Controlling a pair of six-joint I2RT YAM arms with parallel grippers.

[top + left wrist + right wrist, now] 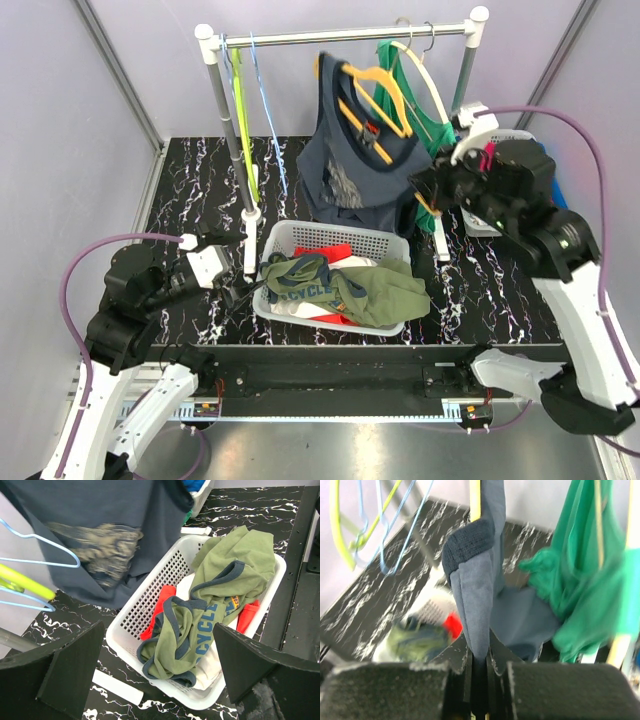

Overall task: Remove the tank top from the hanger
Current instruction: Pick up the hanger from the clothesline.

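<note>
Two robot arms: the left arm [125, 335] and right arm [590, 320] have white lower links and black joint housings. A purple cable [67, 285] loops along each. The left gripper [238, 268] has a white body and broad, matte black fingers [70, 665].

Tally by the clothes rail [340, 37]
Two garments hang from it, a navy tank top [350, 165] and a green tank top [418, 105]. Three bare hangers at its left end: lime hanger [25, 582], two blue hangers [266, 110]. Two white baskets below: front basket [300, 236], back basket [202, 500].
</note>
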